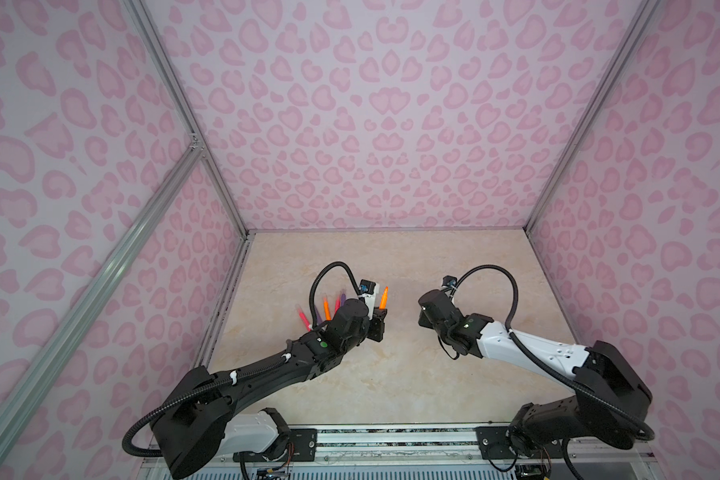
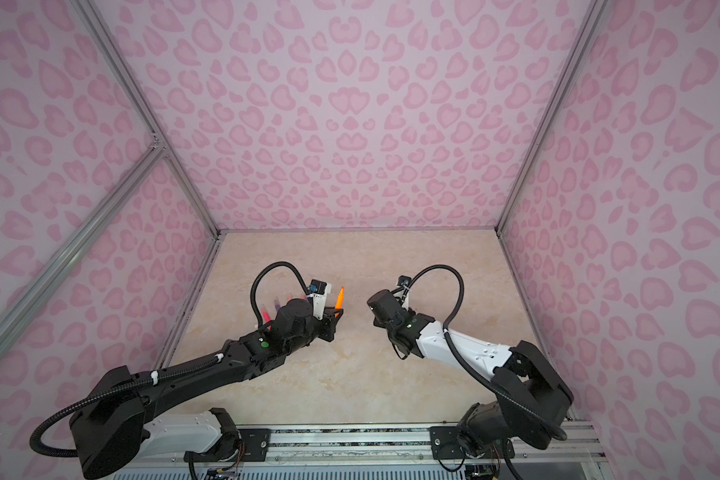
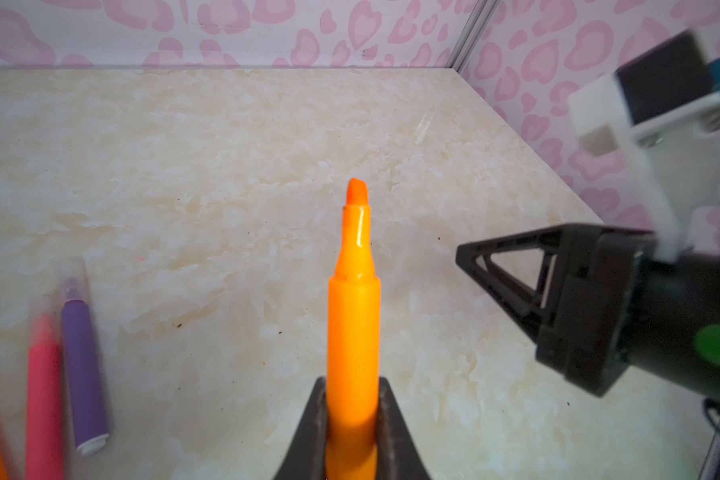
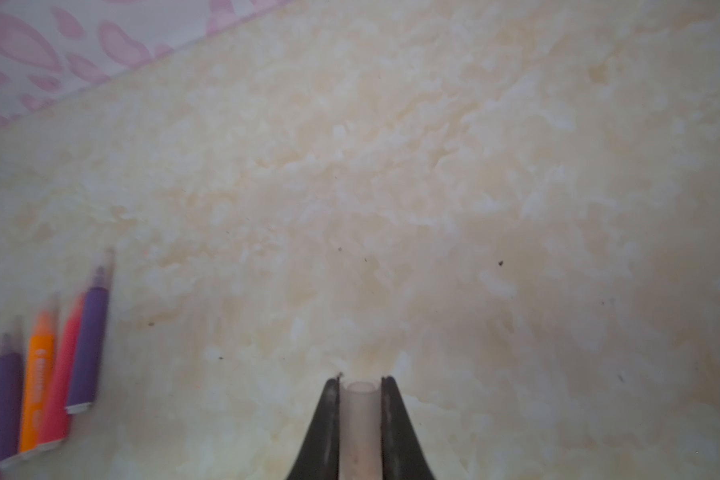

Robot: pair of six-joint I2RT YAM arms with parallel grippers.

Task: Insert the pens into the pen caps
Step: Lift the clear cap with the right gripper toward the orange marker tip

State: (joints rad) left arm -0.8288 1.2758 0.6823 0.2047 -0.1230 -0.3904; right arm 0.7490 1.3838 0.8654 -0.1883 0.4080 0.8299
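Robot test booth, lab-style rig: pink heart-print panels (image 1: 387, 104) enclosing beige marble-look tabletop (image 1: 391, 374), aluminium strut (image 1: 176, 95) running upper left, left arm (image 1: 267, 370) and right arm (image 1: 533, 349) sitting on rail (image 1: 391, 440) along bottom edge.

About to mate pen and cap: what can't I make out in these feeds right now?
- Clear cap: held in the right pincer; its rear is cut off by the right wrist view's edge, and it is hidden under the right arm in both top views.
- Orange pen: butt cut off by the left wrist view's edge, behind the left pincer.
- Lying pens: blurred in both wrist views, partly behind the left arm in both top views; count and capping unclear.
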